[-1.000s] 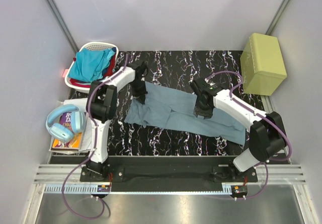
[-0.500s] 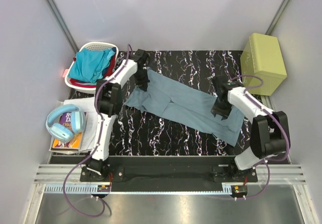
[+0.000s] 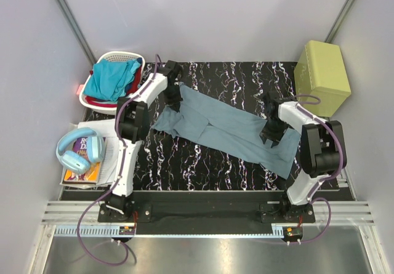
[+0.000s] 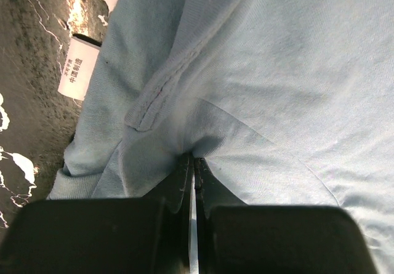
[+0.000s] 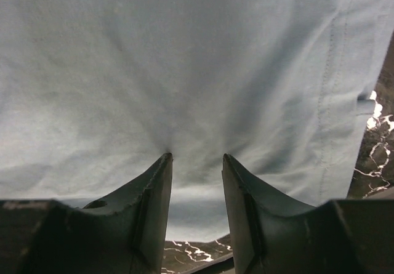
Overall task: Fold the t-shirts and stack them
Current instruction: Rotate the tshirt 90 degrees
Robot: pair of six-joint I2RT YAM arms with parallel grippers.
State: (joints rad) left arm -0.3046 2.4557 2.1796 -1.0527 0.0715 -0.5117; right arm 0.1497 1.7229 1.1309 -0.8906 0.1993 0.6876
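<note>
A muted grey-blue t-shirt point(image 3: 225, 128) lies stretched in a diagonal band across the black marbled table point(image 3: 215, 169). My left gripper point(image 3: 175, 99) is at its far left end, shut on a pinch of the cloth point(image 4: 246, 101) next to the collar seam point(image 4: 157, 98). My right gripper point(image 3: 271, 136) rests on the shirt's right part. Its jaws stand apart, tips pressed into the fabric point(image 5: 184, 71), with nothing between them point(image 5: 197, 157). A turquoise t-shirt point(image 3: 111, 79) lies heaped over a red one point(image 3: 93, 101) in the basket.
The white laundry basket point(image 3: 118, 56) stands at the back left corner. A yellow-green box point(image 3: 321, 77) sits at the back right. Blue headphones point(image 3: 77, 151) lie on books point(image 3: 81, 174) at the left table edge. A white label point(image 4: 79, 68) pokes out by the collar.
My left gripper pulled its end of the grey-blue shirt toward the back. My right gripper slid rightward along the cloth. The shirt now lies more slantwise.
</note>
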